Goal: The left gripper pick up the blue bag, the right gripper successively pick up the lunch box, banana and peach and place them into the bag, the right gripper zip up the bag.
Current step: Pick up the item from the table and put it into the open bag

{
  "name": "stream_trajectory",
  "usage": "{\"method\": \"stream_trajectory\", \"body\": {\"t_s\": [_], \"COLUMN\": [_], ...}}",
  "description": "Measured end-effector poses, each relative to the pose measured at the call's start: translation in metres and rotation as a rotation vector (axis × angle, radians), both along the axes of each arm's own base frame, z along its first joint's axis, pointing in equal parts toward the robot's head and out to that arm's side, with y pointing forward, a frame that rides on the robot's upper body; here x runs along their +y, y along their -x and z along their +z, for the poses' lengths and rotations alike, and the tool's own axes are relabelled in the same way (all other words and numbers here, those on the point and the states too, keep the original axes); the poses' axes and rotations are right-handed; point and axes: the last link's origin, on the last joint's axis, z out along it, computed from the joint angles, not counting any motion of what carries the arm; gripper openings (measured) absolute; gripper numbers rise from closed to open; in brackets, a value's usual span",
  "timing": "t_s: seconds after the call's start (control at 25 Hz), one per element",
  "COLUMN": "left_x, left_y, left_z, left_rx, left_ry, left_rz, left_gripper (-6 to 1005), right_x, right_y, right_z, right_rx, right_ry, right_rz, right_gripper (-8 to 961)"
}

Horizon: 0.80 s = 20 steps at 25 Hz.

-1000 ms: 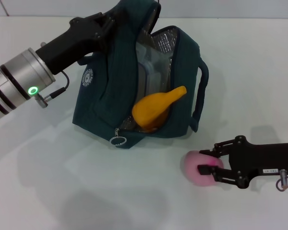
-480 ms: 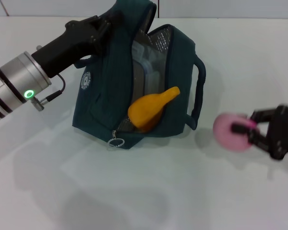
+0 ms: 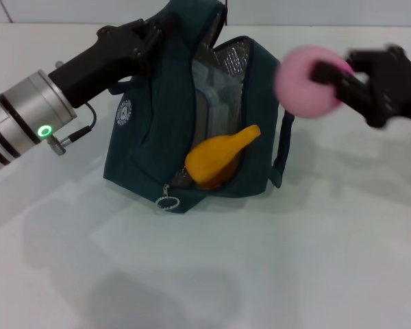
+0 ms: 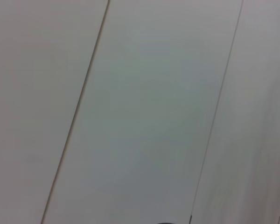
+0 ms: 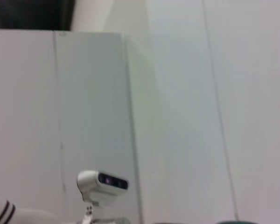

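A: Can any writing be read here?

B: None that I can make out. The blue bag point(image 3: 192, 123) carries a small round white emblem point(image 3: 125, 112) on its side, beside where the left end effector point(image 3: 147, 41) grips its top edge, but whatever is printed inside that circle is too small to read.

A: Any numbers or labels on the arms?

B: No readable ones. The left arm's silver cuff point(image 3: 34, 113) shows only a glowing green ring point(image 3: 46, 130), a light and not a character. The two wrist views show plain pale panels, and the small white camera point(image 5: 101, 184) there bears no legible marking.
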Motion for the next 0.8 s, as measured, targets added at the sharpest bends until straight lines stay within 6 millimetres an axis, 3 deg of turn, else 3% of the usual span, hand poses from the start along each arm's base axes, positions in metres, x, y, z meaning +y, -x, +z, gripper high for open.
{"method": "stream_trajectory", "body": {"t_s": [0.08, 0.12, 0.32, 0.6, 0.8], "left_x": [0.000, 0.000, 0.001, 0.000, 0.000], "left_y": [-0.001, -0.001, -0.002, -0.003, -0.003], "left_z": [0.000, 0.000, -0.001, -0.001, -0.001], "left_rx": [0.000, 0.000, -0.001, -0.004, -0.004], "left_ry": [0.000, 0.000, 0.002, 0.002, 0.003], "left_rz": [-0.001, -0.002, -0.004, -0.006, -0.007], "left_gripper": [39, 39, 39, 39, 39], "right_x": [0.007, 0.022, 0.041, 0.051, 0.048], "right_y": [0.009, 0.030, 0.057, 0.068, 0.071], "right_z": [-0.002, -0.008, -0.027, -0.045, -0.045], "right_rx": [-0.003, -0.040, -0.137, -0.224, -0.222], "right_ry": [0.021, 0.057, 0.099, 0.114, 0.121], "right_rz": [0.008, 0.032, 0.045, 0.027, 0.044], "right_gripper": [89, 89, 91, 149, 313]}}
